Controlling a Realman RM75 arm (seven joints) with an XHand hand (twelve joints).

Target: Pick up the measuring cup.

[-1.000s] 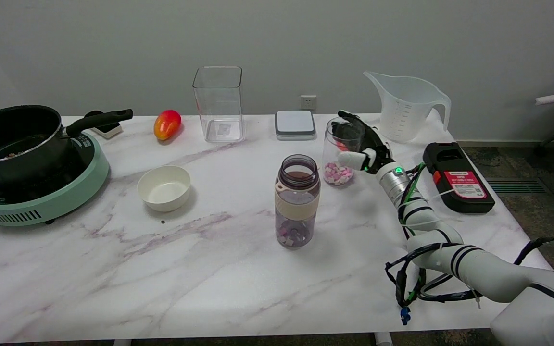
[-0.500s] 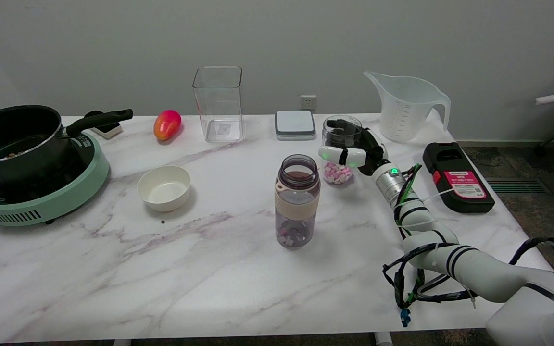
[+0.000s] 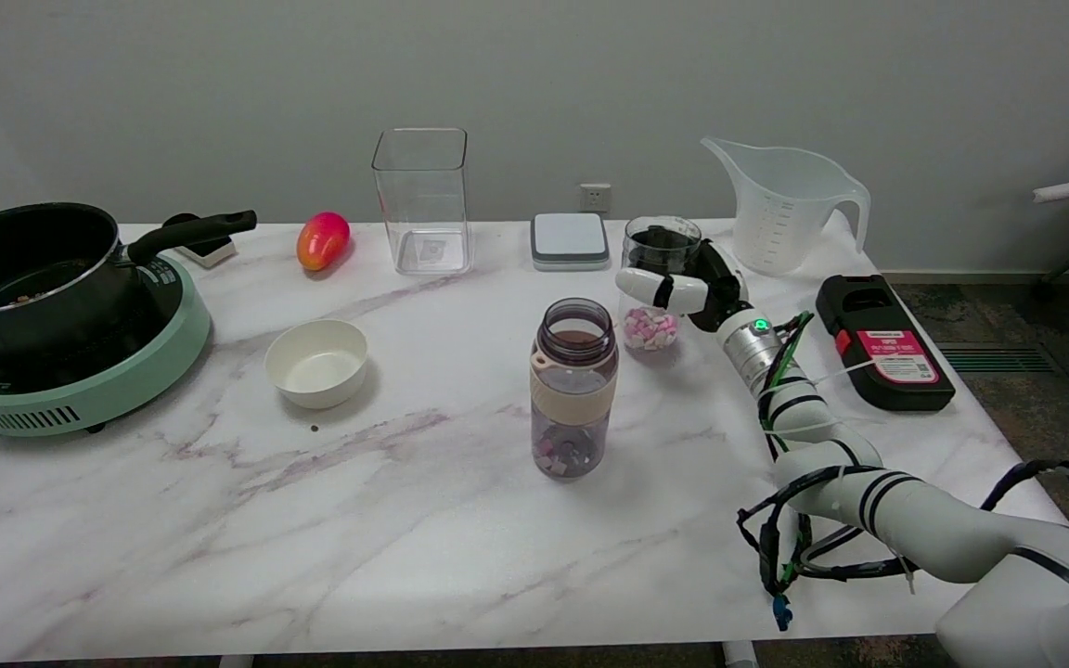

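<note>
The measuring cup point(image 3: 776, 223) is translucent white with a spout and a handle. It stands upright at the table's back right, untouched. My right hand point(image 3: 697, 283) is to the cup's left and nearer, wrapped around a small glass jar point(image 3: 650, 325) that holds pink and white sweets. The thumb lies across the jar's front and the dark fingers show through the glass behind it. A clear gap separates the hand from the measuring cup.
A black device with a red label point(image 3: 880, 341) lies right of the hand. A purple bottle point(image 3: 573, 390) stands in front of the jar, with a white scale point(image 3: 570, 239) and a clear square container point(image 3: 421, 199) behind. Bowl point(image 3: 316, 362), mango point(image 3: 322, 239) and pot point(image 3: 29, 269) sit left.
My right hand has moved left onto the jar and closed around it, the thumb swinging across its front. The jar has shifted slightly up and back. The measuring cup has not moved.
</note>
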